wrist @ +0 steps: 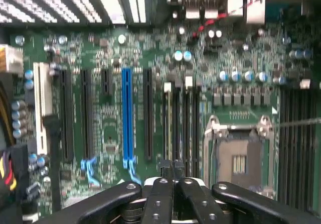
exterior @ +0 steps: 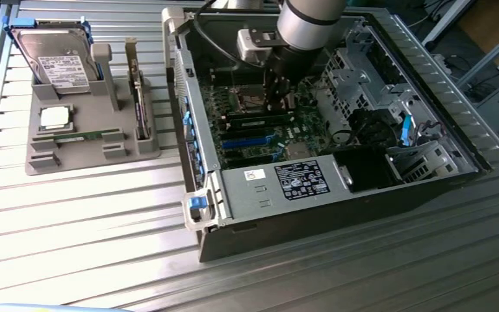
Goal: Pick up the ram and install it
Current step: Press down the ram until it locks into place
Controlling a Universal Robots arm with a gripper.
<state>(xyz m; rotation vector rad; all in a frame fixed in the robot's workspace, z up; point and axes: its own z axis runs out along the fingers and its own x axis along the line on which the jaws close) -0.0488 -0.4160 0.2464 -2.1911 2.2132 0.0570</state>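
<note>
While the arm (exterior: 310,23) reaches down into the open computer case (exterior: 319,195), its gripper (wrist: 171,171) hangs just above the green motherboard (wrist: 110,118), fingers (wrist: 161,194) pressed fully together with nothing visible between them. Right below the tips run the dark memory slots (wrist: 180,123), with the blue expansion slot (wrist: 127,113) on one side and the bare processor socket (wrist: 239,153) on the other. Over on the exterior view's left, a grey holder (exterior: 89,149) sits on the slatted surface (exterior: 76,227), carrying a hard drive (exterior: 59,62), an upright expansion card (exterior: 137,97) and a square processor chip (exterior: 55,117). And the ram (exterior: 83,137) lies flat in that holder, well apart from the gripper.
</note>
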